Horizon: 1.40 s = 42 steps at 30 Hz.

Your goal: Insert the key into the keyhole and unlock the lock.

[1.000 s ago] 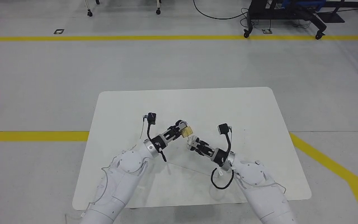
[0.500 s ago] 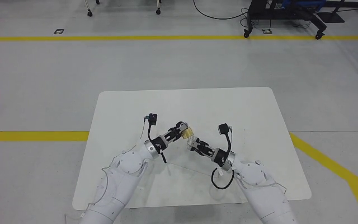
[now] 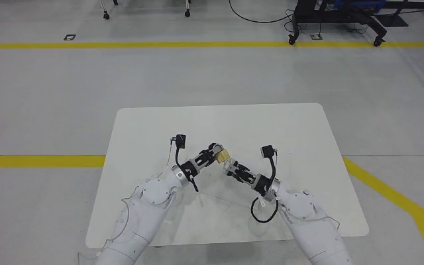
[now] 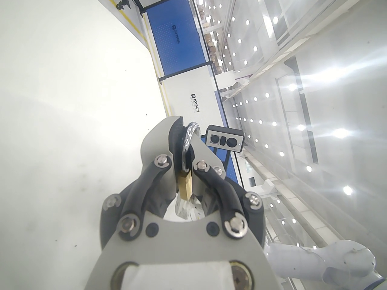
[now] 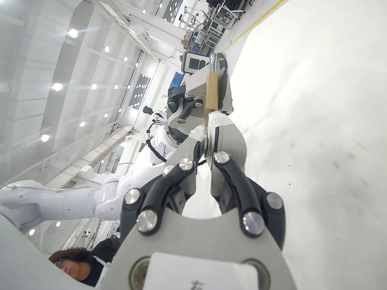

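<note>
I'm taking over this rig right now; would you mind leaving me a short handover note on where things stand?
Left pincer shut on the brass padlock by its shackle, held over the table.
Right pincer shut on the key, right at the padlock's bottom end.
Done: both things gripped and brought together.
Hidden: whether the key is already in the keyhole.
Left: seat the key if needed, turn it, free the shackle, which looks closed.

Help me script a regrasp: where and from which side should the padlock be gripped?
Probably by the steel shackle, pinched across its loop from the end opposite the brass body, as the left hand has it. That leaves the body's far end bare toward the key.
</note>
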Available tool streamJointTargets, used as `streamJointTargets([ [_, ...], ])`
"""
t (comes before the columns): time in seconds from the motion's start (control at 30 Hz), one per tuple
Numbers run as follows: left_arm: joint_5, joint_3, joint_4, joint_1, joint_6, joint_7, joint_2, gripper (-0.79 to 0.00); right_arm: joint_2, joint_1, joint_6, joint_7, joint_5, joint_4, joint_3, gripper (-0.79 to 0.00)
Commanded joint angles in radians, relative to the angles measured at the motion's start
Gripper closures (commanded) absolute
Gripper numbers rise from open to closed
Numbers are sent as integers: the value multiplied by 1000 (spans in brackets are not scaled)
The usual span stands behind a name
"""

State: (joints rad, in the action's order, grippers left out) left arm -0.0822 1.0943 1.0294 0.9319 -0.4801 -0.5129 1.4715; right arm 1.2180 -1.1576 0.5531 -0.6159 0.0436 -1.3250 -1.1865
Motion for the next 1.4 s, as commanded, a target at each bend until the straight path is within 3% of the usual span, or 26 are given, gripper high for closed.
streamJointTargets([
  [0.0, -1, 0, -1, -1, 0, 1, 0, 0, -1, -1, 0, -2, 2, -1, -1, -256],
  [0.07, -1, 0, -2, -1, -1, 4, 0, 0, -1, -1, 0, -3, 2, -2, -1, -222],
  [0.23, -2, 3, -4, -4, -4, 12, -1, 0, -2, -3, -1, -8, 6, -6, -1, 0],
  [1.0, -4, -9, -9, -4, 9, 40, 2, 0, -1, 11, -4, -4, 18, 11, 17, 0],
  [1.03, -5, -7, -11, -5, 9, 45, 2, 0, -1, 11, -2, -7, 21, 12, 17, -225],
  [1.1, -11, 0, -10, -6, 4, 60, 1, 0, -2, 12, 2, -11, 22, 13, 16, -785],
  [1.37, -17, 9, -9, -5, -5, 92, 2, 0, -3, 12, 3, -15, 21, 12, 15, -785],
])
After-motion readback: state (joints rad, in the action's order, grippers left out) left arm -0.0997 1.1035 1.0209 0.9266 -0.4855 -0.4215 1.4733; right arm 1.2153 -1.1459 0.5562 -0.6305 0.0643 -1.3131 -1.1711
